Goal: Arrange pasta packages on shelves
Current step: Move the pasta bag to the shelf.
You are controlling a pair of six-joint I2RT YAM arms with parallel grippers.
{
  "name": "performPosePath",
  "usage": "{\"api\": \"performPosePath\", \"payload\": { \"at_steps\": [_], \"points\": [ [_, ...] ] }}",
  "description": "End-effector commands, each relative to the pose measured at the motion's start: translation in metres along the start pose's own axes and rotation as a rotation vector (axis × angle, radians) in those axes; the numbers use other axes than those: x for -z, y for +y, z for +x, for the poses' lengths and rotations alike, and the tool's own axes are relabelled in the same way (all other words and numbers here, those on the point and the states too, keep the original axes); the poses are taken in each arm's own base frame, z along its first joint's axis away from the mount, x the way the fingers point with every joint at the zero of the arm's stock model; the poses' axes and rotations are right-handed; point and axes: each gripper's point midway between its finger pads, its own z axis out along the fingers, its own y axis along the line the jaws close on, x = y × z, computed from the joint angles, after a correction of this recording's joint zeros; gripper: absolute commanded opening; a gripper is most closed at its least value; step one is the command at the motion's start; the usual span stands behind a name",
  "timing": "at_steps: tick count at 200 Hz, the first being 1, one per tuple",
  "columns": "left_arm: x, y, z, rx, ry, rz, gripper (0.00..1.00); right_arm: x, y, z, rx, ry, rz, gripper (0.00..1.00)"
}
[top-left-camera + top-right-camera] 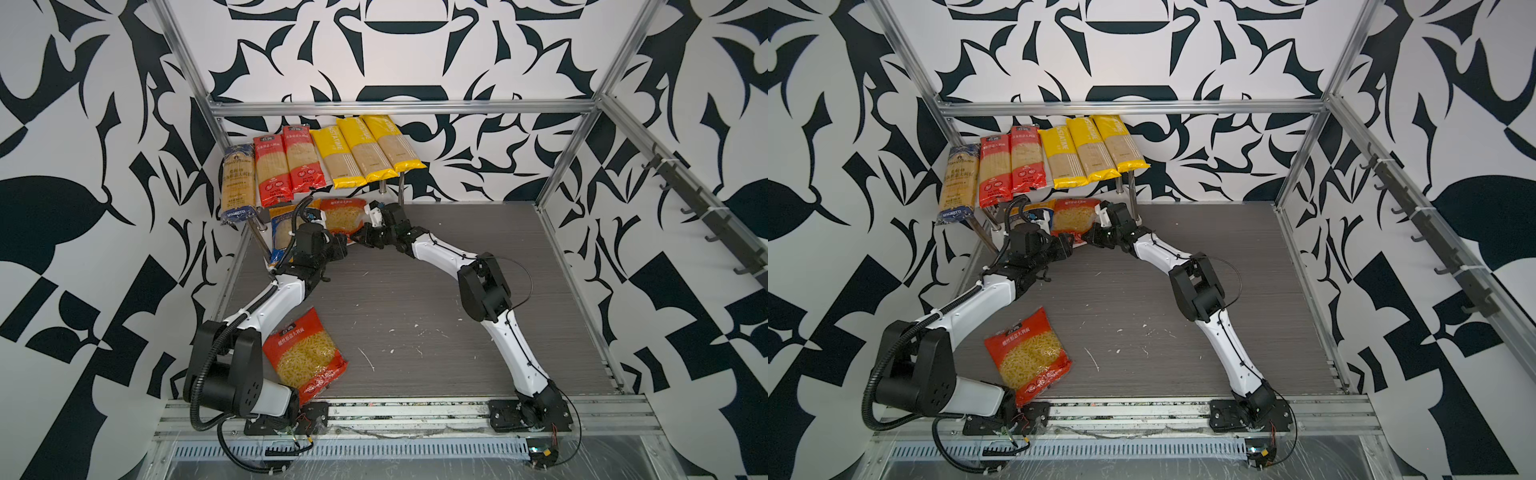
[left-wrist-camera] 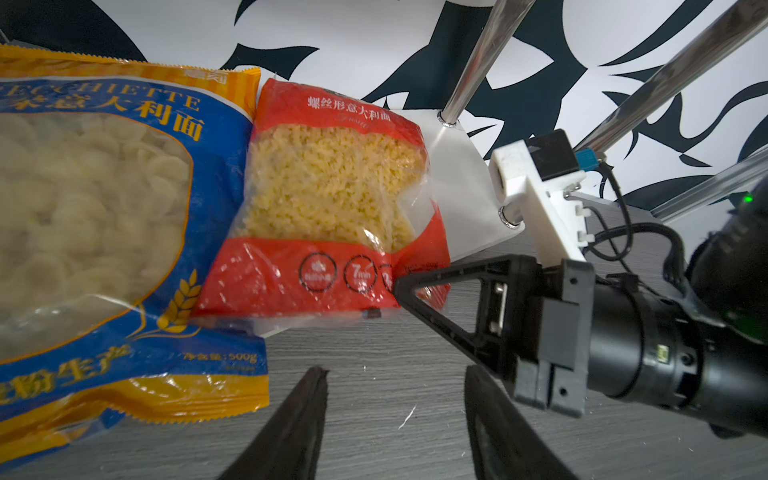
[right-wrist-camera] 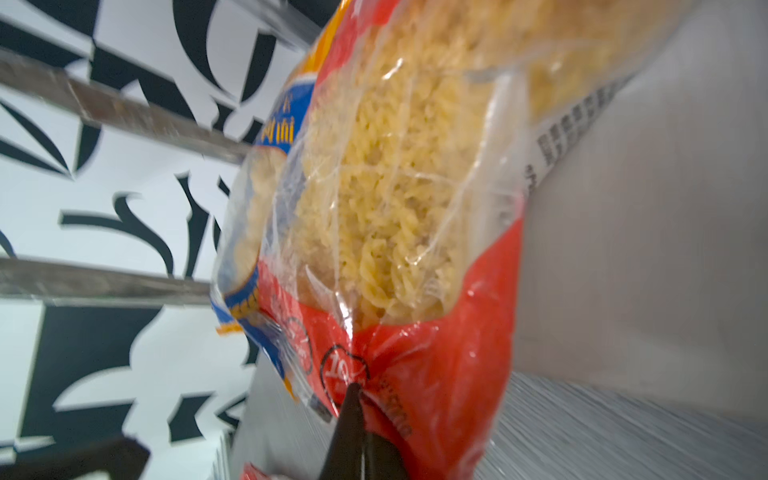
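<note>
Here the right gripper, closed, pinches the near seam of the red bag on the lower shelf, seemingly to square it beside the blue bag; the left gripper hovers half-open, empty.

I read: "SPAGHETTI" on long blue plastic pack; "7min" on red windowed bag; "500g" on blue-orange windowed bag.

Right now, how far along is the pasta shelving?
Done: six spaghetti packs line the top of the shelves; the blue-orange bag rests on the lower board, its front overhanging. In hand: the right gripper is shut on the red fusilli bag at its corner, on that board. Remaining: a second red bag lies on the table.
</note>
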Motion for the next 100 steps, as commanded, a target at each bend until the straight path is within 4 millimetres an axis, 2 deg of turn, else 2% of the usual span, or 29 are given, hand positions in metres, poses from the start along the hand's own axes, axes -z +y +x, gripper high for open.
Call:
{"api": "performPosePath", "payload": {
  "at_steps": [1, 27, 42, 57, 71, 76, 100],
  "points": [
    [0.006, 0.000, -0.008, -0.010, -0.013, -0.006, 0.57, 0.028, 0.035, 0.000, 0.136, 0.083, -0.089, 0.00],
    [0.006, 0.000, -0.007, -0.016, -0.008, -0.008, 0.57, 0.045, 0.016, -0.012, 0.148, 0.069, -0.040, 0.00],
    [0.003, 0.001, -0.005, -0.013, -0.004, -0.009, 0.57, 0.048, 0.009, -0.019, 0.163, 0.056, -0.020, 0.00],
    [0.001, 0.001, -0.004, -0.007, 0.000, -0.007, 0.57, 0.045, 0.006, -0.026, 0.172, 0.044, 0.004, 0.00],
    [0.002, 0.001, -0.005, -0.001, -0.002, -0.005, 0.57, 0.041, 0.015, -0.033, 0.167, 0.017, -0.021, 0.00],
    [0.002, 0.000, -0.005, -0.002, -0.003, -0.003, 0.57, 0.033, 0.008, -0.029, 0.151, 0.023, -0.017, 0.00],
    [0.005, 0.001, -0.005, -0.009, -0.003, -0.006, 0.57, 0.017, 0.025, -0.025, 0.165, 0.014, -0.052, 0.00]
  ]
}}
